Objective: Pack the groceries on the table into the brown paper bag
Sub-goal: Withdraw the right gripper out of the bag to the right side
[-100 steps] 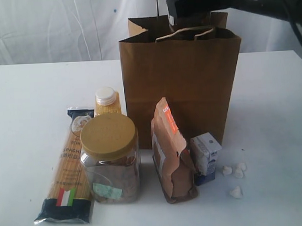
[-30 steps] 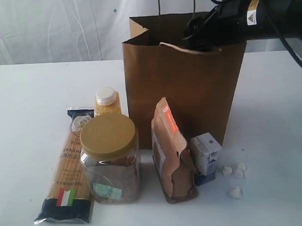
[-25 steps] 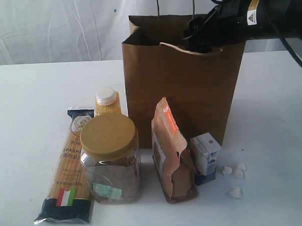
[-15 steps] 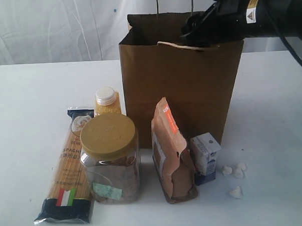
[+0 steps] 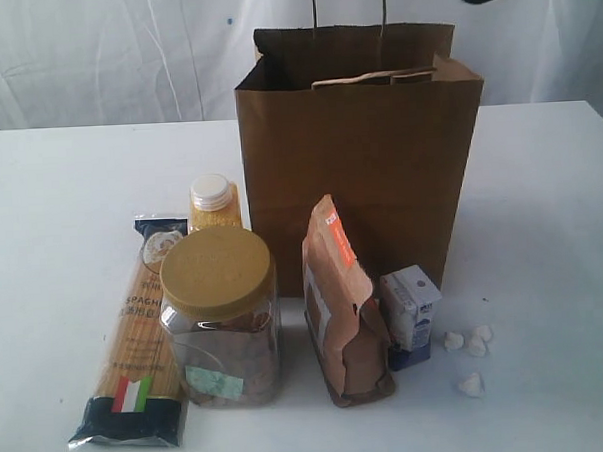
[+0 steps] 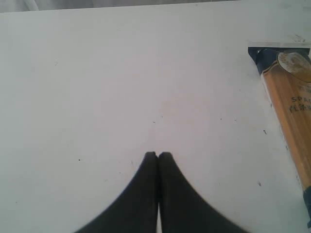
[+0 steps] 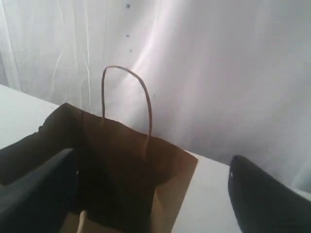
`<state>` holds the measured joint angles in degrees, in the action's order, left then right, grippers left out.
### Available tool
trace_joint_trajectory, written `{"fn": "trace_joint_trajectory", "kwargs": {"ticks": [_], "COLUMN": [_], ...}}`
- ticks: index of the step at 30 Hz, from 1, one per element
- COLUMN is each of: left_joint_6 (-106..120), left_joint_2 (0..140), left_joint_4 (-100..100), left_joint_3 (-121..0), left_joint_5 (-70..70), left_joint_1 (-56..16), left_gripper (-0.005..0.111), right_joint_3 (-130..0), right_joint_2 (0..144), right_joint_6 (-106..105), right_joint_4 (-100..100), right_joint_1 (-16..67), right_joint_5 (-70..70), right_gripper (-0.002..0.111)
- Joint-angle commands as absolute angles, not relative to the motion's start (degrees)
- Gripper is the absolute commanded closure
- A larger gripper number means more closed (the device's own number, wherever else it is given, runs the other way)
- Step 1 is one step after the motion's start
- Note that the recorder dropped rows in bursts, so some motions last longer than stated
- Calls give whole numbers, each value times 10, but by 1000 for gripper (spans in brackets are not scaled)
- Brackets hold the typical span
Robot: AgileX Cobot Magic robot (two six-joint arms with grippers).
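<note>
Brown paper bag (image 5: 364, 173), upright and open-topped, at the back of the white table (image 5: 60, 196); rear handle standing, front handle folded over the rim. Groceries in front of it, all on the tabletop: spaghetti packet (image 5: 136, 333), lying flat at the left; jar (image 5: 221, 320) with gold lid, upright, just beside the packet; bottle (image 5: 212, 202) of yellow grain with white cap, upright behind the jar; pouch (image 5: 343, 304), brown with orange label, standing near the bag's front; carton (image 5: 413, 313), white and blue, just beside the pouch. Four small white lumps (image 5: 467, 344) lie to the right of the carton. Left gripper (image 6: 158, 155): fingers pressed together, empty, over bare table near the packet's end. Right gripper (image 7: 153, 162): fingers spread wide, empty, above the bag's open mouth.
</note>
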<state>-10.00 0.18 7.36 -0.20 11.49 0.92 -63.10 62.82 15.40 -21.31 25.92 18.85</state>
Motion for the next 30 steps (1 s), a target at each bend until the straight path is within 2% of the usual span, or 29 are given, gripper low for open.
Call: {"fn": "trace_joint_trajectory", "kwargs": {"ticks": [1,11,14,18,24,30], "left_joint_6": [-103,-103,-103,-103,-103,-103], "left_joint_2": [0,0,0,0,0,0], "left_joint_4": [74,74,74,74,74,74], "left_joint_3": [0,0,0,0,0,0], "left_joint_5": [116,116,116,116,116,116], "left_joint_1": [12,12,12,12,12,12], "left_gripper": [107,107,107,107,107,107], "right_joint_3": [-633,-633,-632,-601,-515,-409], "right_joint_2": [549,434,420,387,344,305], "right_joint_6": [156,115,115,126,146,147], "right_joint_4": [-177,-124,-114,-88,-130,-133], "right_joint_1": [256,256,256,256,256,256], "right_joint_5": [314,686,700,700,700,700], "right_gripper": [30,31,35,54,108,108]}}
